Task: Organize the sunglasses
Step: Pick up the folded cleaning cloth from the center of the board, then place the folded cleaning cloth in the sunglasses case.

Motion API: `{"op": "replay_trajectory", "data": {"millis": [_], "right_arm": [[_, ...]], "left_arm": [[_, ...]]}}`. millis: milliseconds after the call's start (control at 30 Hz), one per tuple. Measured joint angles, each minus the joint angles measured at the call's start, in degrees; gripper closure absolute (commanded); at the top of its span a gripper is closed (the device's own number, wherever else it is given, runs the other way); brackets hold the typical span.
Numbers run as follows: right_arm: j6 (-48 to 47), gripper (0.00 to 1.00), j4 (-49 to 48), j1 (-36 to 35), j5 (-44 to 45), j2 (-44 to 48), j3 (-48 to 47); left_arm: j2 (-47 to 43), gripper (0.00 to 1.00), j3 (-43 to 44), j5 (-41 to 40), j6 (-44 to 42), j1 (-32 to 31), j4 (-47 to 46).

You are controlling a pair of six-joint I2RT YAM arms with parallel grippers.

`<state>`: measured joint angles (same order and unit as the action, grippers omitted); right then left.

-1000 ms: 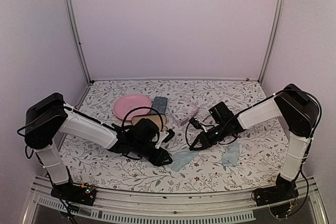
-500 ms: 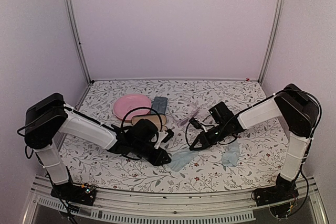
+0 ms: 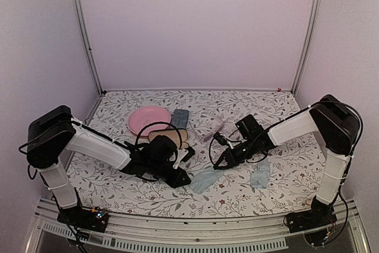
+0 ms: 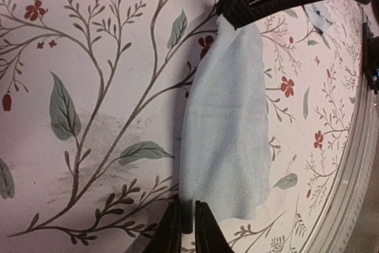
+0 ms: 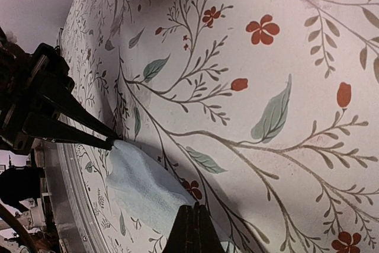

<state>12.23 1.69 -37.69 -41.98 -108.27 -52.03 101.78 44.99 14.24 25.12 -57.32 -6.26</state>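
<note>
Left claw has narrowed and now pinches the near edge of the cloth; right claw is clenched on its opposite corner. Pale sunglasses lie beyond right claw, untouched. Likely light, brittle, slick-lensed: grip by frame bridge.

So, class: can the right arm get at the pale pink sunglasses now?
Probably not yet: right gripper and left gripper are both shut on the blue cloth. The sunglasses themselves lie uncovered nearby.
</note>
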Motion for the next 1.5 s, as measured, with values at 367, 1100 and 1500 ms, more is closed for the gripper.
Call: {"op": "replay_trajectory", "data": {"millis": [367,1100,1500], "right_arm": [[-0.9,1.0,0.9,0.0,0.7,0.2,-1.3],[0.8,1.0,-4.8,-1.7,-0.7,-4.5,-12.9],[5.7,1.0,-9.1,-3.6,-0.2,-13.6,-24.4]], "left_arm": [[-1.0,1.0,0.0,-0.2,-0.7,0.2,3.0],[-5.5,1.0,7.7,-7.5,-12.6,10.3,21.5],[-5.6,1.0,16.0,-12.7,-17.7,18.3,32.0]]}}
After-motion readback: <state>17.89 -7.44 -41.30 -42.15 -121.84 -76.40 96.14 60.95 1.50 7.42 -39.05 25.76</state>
